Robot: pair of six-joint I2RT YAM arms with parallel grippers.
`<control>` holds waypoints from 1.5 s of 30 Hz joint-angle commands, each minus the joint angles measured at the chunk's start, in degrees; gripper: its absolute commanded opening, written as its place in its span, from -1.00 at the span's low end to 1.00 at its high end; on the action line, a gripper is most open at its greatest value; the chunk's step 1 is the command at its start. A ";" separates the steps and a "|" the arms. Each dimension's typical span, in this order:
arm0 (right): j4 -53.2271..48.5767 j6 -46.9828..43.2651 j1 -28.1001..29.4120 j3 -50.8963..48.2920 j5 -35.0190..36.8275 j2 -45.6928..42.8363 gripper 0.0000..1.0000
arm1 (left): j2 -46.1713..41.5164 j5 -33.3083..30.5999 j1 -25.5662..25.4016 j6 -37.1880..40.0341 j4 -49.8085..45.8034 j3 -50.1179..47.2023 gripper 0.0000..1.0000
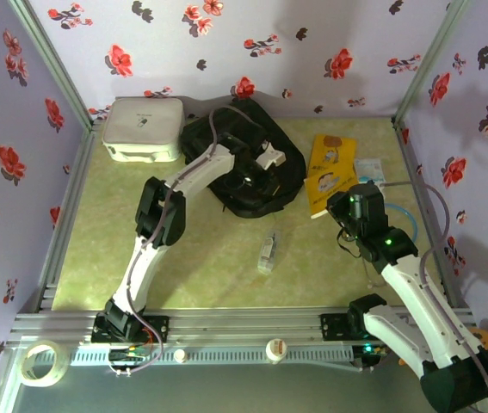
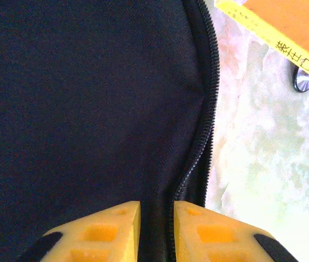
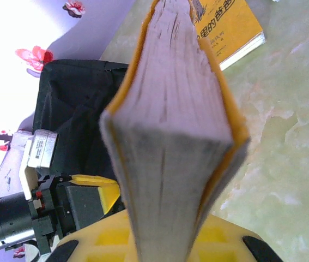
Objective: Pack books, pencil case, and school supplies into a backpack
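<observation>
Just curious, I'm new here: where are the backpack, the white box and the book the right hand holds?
backpack (image 1: 287, 176), top view, black fabric at its right side.
white box (image 1: 143, 125), top view, middle of its lid.
held book (image 3: 170, 136), right wrist view, its page edge.

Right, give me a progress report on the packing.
Nothing visibly packed yet. In hand: right gripper clamps one yellow book; left gripper pinches the backpack zipper edge. Left: the second yellow book, the clear pen-like item and small packet lie on the table.
</observation>
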 commanded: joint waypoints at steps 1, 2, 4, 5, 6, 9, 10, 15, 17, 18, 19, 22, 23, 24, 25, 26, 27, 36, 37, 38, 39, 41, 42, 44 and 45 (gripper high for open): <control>4.92 0.70 -0.38 -0.02 -0.01 -0.23 -1.00 | 1.82 3.96 0.99 -1.90 0.23 1.30 -0.55; 5.02 0.70 -0.36 -0.02 -0.06 -0.12 -1.00 | 1.84 4.74 1.19 -2.22 0.40 1.30 -0.56; 5.24 0.79 -0.30 -0.05 -0.29 -0.02 -1.00 | 1.78 4.98 1.54 -2.68 0.59 1.30 -0.60; 5.32 0.78 -0.34 -0.07 -0.28 0.10 -1.00 | 1.70 4.91 1.58 -2.56 0.59 1.30 -0.62; 5.39 0.87 -0.34 -0.11 -0.37 0.17 -1.00 | 1.67 4.95 1.63 -2.38 0.60 1.29 -0.62; 5.87 0.98 -0.32 -0.24 -0.62 0.52 -1.00 | 1.37 4.91 1.58 -2.09 0.60 1.13 -0.73; 6.07 1.05 -0.33 -0.33 -0.79 0.63 -1.00 | 1.32 4.94 1.58 -1.94 0.60 1.12 -0.79; 6.62 0.75 -0.35 -0.38 -1.23 0.87 -1.00 | -0.36 4.90 1.58 -1.65 0.94 0.77 -0.93; 7.20 0.49 -0.35 -0.36 -1.75 1.09 -1.00 | -1.73 4.91 1.67 -1.83 1.13 0.77 -0.94; 7.75 0.23 -0.30 -0.42 -2.24 1.06 -1.00 | -2.44 4.90 1.66 -1.88 1.21 0.73 -0.94; 8.48 -0.06 -0.34 -0.57 -2.90 1.19 -1.00 | -3.33 4.90 1.67 -2.04 1.38 0.69 -0.94; 11.67 -0.27 -0.35 -1.05 -5.57 1.70 -1.00 | -6.71 4.90 1.67 -2.90 2.92 -0.44 -0.93; 12.90 -0.26 -0.34 -1.24 -6.71 1.88 -1.00 | -8.19 4.75 1.67 -3.45 3.94 -1.29 -0.93; 13.94 -0.22 -0.33 -1.35 -7.63 2.17 -1.00 | -9.52 4.62 1.76 -3.97 5.28 -2.30 -0.93; 14.79 -0.11 -0.33 -1.43 -8.67 2.56 -1.00 | -11.11 4.29 1.76 -4.59 7.02 -3.66 -0.93; 15.49 0.12 -0.35 -1.43 -9.64 2.97 -1.00 | -12.76 3.75 1.76 -5.36 8.95 -5.16 -0.92; 16.10 0.40 -0.35 -1.46 -10.37 3.27 -1.00 | -14.10 3.34 1.76 -6.00 10.60 -6.47 -0.92; 18.69 5.66 -0.25 -2.53 -14.74 5.55 -1.00 | -21.96 3.32 1.76 -8.66 23.57 -16.19 -0.93; 19.22 6.13 -0.25 -2.68 -15.06 5.75 -1.00 | -22.21 3.50 1.76 -8.74 23.86 -16.44 -0.92; 20.27 6.53 -0.17 -3.04 -15.71 6.12 -1.00 | -22.25 3.54 1.76 -8.77 24.02 -16.65 -0.92; 21.02 7.10 -0.08 -3.18 -16.16 6.88 -1.00 | -22.41 3.55 1.76 -8.81 24.18 -16.88 -0.91; 23.33 8.11 0.39 -3.47 -17.06 8.63 -1.00 | -22.56 3.73 1.76 -8.95 24.50 -17.16 -0.91; 24.65 8.94 0.79 -3.52 -17.56 9.84 -1.00 | -22.60 3.77 1.76 -9.02 24.57 -17.16 -0.91; 28.02 9.86 1.60 -3.33 -18.50 12.37 -1.00 | -22.92 3.86 1.76 -9.03 24.85 -17.24 -0.91; 29.83 10.13 2.21 -3.00 -18.85 14.20 -1.00 | -22.94 3.85 1.76 -9.06 24.84 -17.25 -0.92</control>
